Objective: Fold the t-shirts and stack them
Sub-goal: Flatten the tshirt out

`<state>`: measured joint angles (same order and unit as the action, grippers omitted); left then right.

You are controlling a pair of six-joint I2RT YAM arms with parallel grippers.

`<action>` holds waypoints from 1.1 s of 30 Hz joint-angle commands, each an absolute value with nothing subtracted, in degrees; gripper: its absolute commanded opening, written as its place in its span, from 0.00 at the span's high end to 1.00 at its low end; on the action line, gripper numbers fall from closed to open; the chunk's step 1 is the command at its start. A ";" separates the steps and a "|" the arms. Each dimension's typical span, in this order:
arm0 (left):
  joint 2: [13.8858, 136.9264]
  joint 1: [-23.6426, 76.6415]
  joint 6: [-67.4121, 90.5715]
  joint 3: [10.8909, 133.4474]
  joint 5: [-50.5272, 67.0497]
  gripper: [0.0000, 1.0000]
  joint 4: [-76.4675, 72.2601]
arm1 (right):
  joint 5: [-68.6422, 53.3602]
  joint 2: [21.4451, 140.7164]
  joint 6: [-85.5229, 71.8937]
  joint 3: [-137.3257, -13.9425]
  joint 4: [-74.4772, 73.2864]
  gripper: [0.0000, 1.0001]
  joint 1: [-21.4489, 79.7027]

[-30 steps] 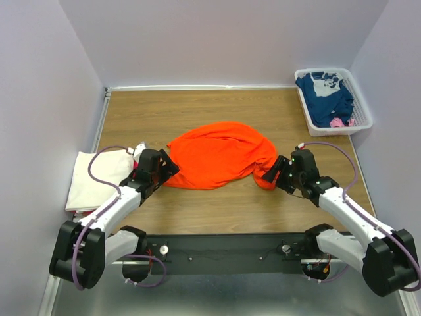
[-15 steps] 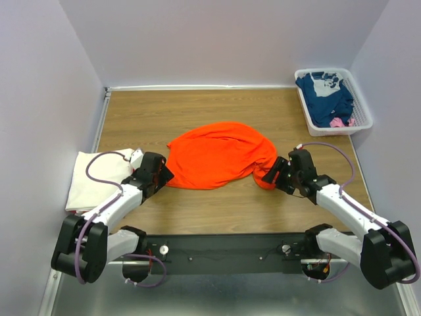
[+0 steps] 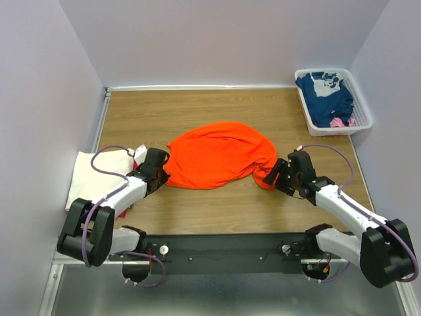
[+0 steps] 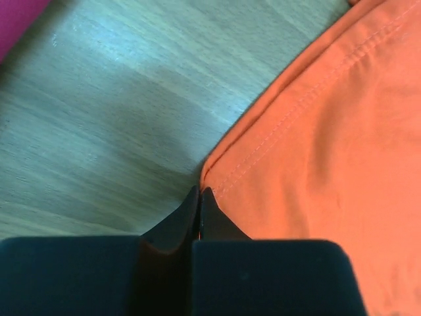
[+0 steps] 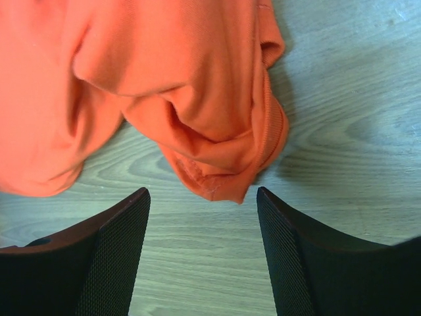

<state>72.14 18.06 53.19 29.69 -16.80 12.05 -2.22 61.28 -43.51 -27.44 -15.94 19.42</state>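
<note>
The bright orange t-shirt (image 3: 217, 155) lies crumpled in the middle of the wooden table. My left gripper (image 3: 160, 171) is shut at the shirt's left hem corner (image 4: 217, 174), with a sliver of orange cloth showing between its fingertips (image 4: 209, 204). Just short of the shirt's bunched right end (image 5: 217, 171), my right gripper (image 3: 271, 176) stands open, its fingers (image 5: 122, 230) on either side of bare wood. A folded cream-white t-shirt (image 3: 95, 178) lies at the left edge. A navy t-shirt (image 3: 325, 95) with white print and a bit of pink cloth (image 3: 337, 122) sit in the basket.
The white slotted basket (image 3: 308, 117) stands at the back right corner. Lilac walls close in the table on three sides. A strip of magenta cloth (image 4: 16, 20) shows in the left wrist view's top corner. The arm bases sit on a black rail (image 3: 223, 253) at the near edge.
The left gripper has slid toward the orange shirt's left corner and shut there. The right gripper has barely moved and stays open.
</note>
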 commanded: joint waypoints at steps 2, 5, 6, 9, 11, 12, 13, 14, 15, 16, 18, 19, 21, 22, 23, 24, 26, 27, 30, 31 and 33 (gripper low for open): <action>71.37 17.67 49.58 34.71 -19.42 1.00 11.51 | 1.13 63.02 -44.38 -25.67 -14.77 0.28 19.42; 70.67 17.40 47.82 38.31 -19.42 1.00 12.83 | 2.55 64.16 -44.91 -25.49 -14.41 0.28 19.42; 70.32 17.14 47.38 39.10 -19.16 1.00 13.01 | 3.16 64.42 -45.09 -25.49 -14.07 0.29 19.42; 70.05 16.61 45.53 41.83 -18.11 1.00 13.27 | 4.39 65.74 -45.70 -25.93 -13.19 0.36 19.34; 70.14 16.26 44.30 43.50 -17.32 1.00 13.18 | 4.74 66.88 -46.32 -26.63 -12.75 0.45 19.34; 70.22 15.91 43.95 44.03 -17.05 1.00 13.18 | 4.92 67.23 -46.58 -27.33 -12.48 0.49 19.34; 70.40 15.73 43.60 44.47 -16.88 1.00 13.18 | 5.01 67.50 -46.93 -27.77 -12.48 0.54 19.34; 70.31 15.65 43.16 45.17 -16.53 1.00 13.10 | 4.75 67.76 -47.54 -28.03 -12.31 0.66 19.42; 70.40 15.04 42.37 45.52 -16.00 1.00 13.01 | 3.96 68.37 -47.72 -28.73 -11.96 0.72 19.34; 70.40 14.68 41.84 46.22 -15.82 1.00 13.01 | 3.69 68.73 -47.81 -29.18 -11.95 0.78 19.34; 70.23 13.63 40.44 47.19 -15.56 1.00 12.75 | 4.47 68.99 -46.94 -30.93 -12.30 0.96 19.34; 70.22 13.10 40.08 47.81 -15.30 1.00 12.40 | 5.18 68.91 -46.41 -31.98 -12.48 0.99 19.34; 70.84 10.56 39.47 50.00 -14.42 1.00 11.69 | 9.02 69.51 -44.74 -37.33 -14.14 1.00 19.25; 71.19 9.50 39.38 52.18 -13.11 1.00 11.52 | 10.18 70.22 -44.13 -39.44 -14.76 1.00 19.07; 71.63 8.36 39.38 53.42 -12.66 1.00 11.17 | 10.80 71.36 -42.73 -44.68 -15.20 1.00 18.55; 72.67 7.83 39.37 54.57 -12.40 1.00 10.81 | 10.98 72.59 -42.11 -47.09 -15.64 1.00 16.72; 73.73 7.12 39.29 58.70 -10.20 1.00 10.55 | 9.24 76.10 -40.96 -51.92 -15.82 1.00 14.08; 74.61 6.51 39.03 60.10 -9.59 1.00 10.81 | 7.75 76.72 -40.61 -56.03 -15.82 0.99 11.80; 74.45 5.80 37.62 65.64 -8.00 1.00 11.86 | 7.73 76.21 -38.15 -62.13 -16.43 0.99 10.28; 73.92 5.54 36.75 67.57 -7.91 1.00 12.13 | 8.08 75.07 -37.10 -63.27 -17.04 1.00 9.94; 71.55 4.75 36.04 68.73 -8.26 1.00 12.65 | 9.05 73.48 -36.04 -65.99 -18.89 1.00 9.06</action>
<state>74.74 6.09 39.07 64.71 -9.80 12.80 6.55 76.51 -40.21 -60.69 -16.12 10.07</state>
